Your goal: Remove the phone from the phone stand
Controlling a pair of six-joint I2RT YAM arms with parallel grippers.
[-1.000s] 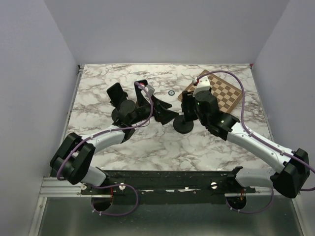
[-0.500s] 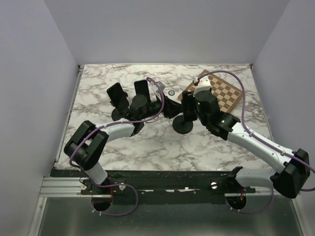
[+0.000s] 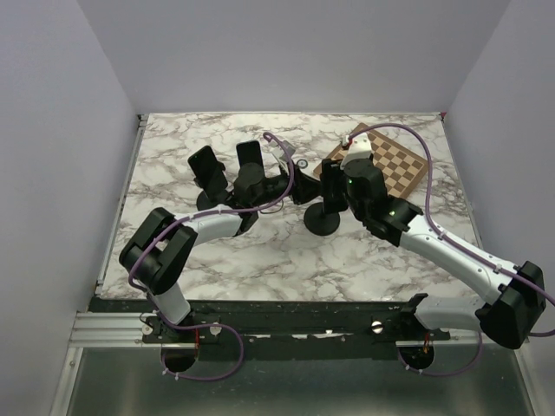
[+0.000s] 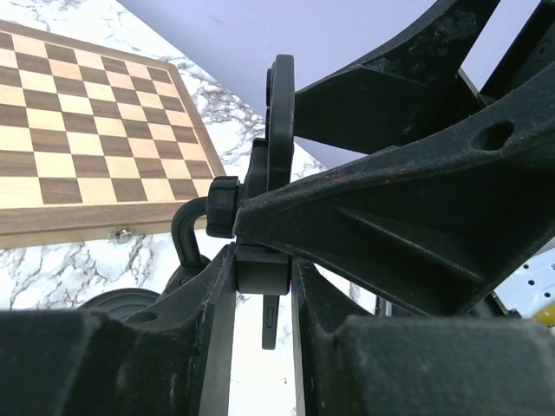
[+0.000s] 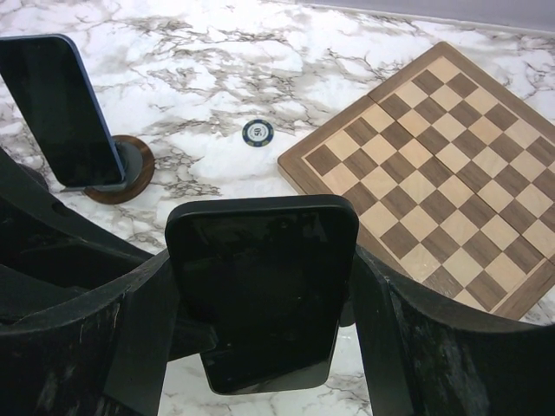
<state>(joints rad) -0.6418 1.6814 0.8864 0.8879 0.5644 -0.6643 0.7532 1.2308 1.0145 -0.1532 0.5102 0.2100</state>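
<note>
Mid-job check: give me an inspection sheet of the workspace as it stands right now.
Surface: marble table, nothing spilled seen.
Job's things: phone appears seated on the stand, not yet lifted off.
Clutter: chessboard, small round token, second phone on its own holder.
Grippers: right gripper fingers press the phone's sides; left gripper is closed on the stand's phone clamp.
Cables: purple cables loop along both arms.
Surroundings: plain walls; nothing else seen.
</note>
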